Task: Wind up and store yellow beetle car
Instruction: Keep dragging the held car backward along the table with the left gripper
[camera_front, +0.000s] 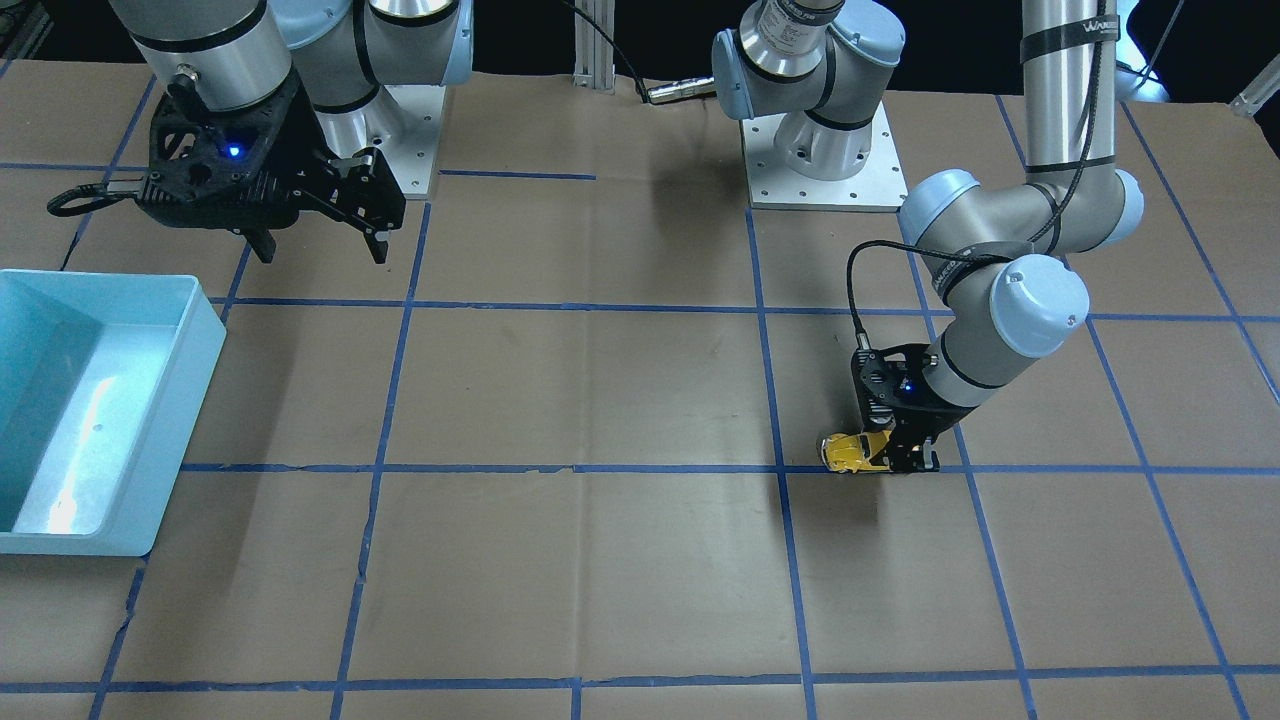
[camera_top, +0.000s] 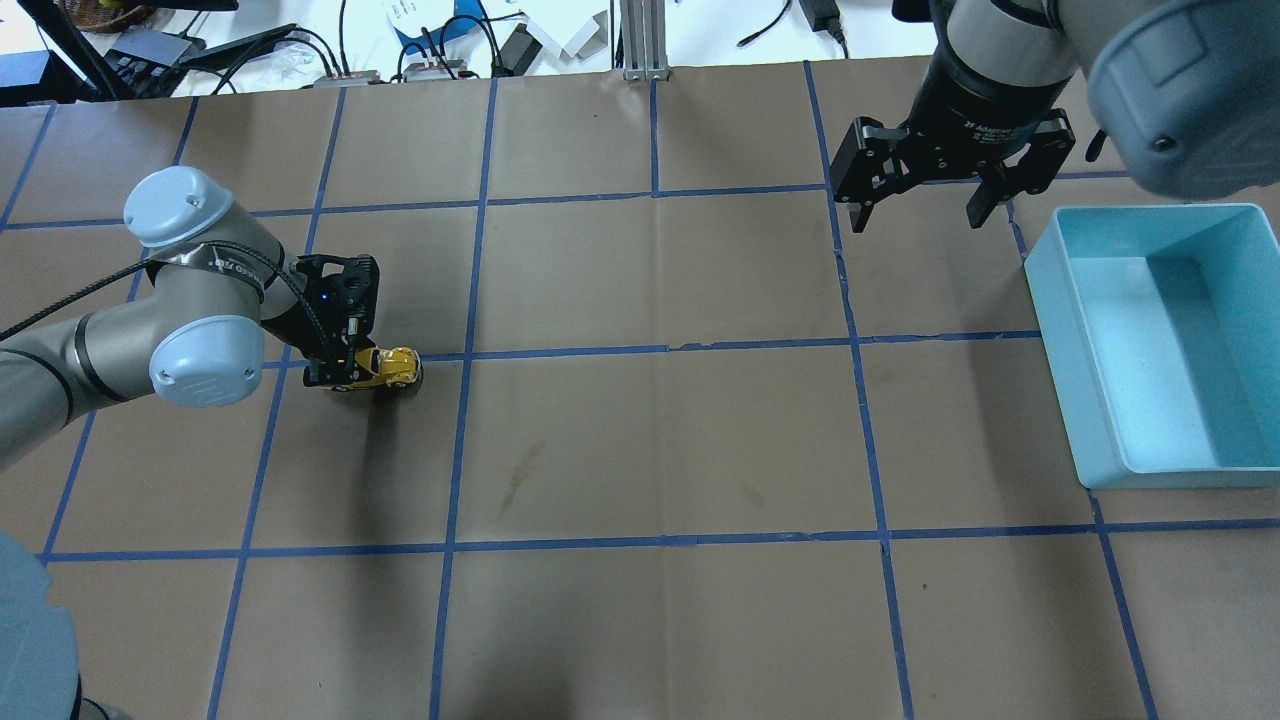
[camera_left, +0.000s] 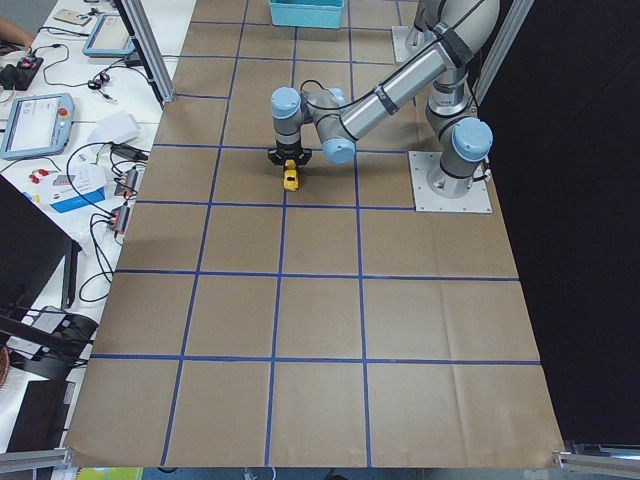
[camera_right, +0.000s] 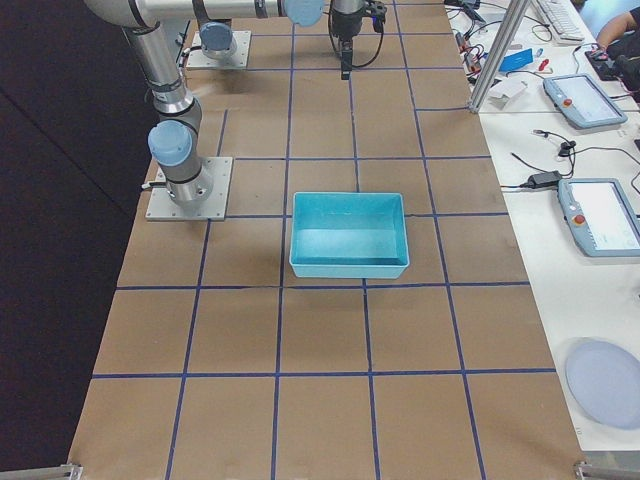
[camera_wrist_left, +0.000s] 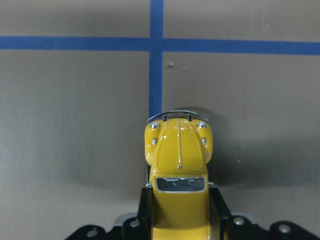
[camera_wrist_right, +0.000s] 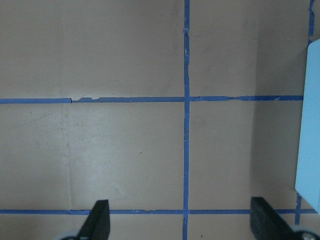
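The yellow beetle car (camera_top: 387, 367) sits on the brown table on a blue tape line at the left. My left gripper (camera_top: 352, 372) is shut on the car's rear half, low at the table. The left wrist view shows the car (camera_wrist_left: 179, 165) between the two fingers, its hood and silver bumper pointing away. The car also shows in the front view (camera_front: 850, 452) and the left exterior view (camera_left: 290, 178). My right gripper (camera_top: 915, 213) is open and empty, raised above the table just left of the light blue bin (camera_top: 1160, 340). Its fingertips (camera_wrist_right: 99, 217) stand wide apart.
The light blue bin (camera_front: 90, 400) is empty and stands at the table's right end, also seen in the right exterior view (camera_right: 348, 236). Blue tape lines grid the brown paper table. Two arm bases (camera_front: 820, 150) stand at the robot's side.
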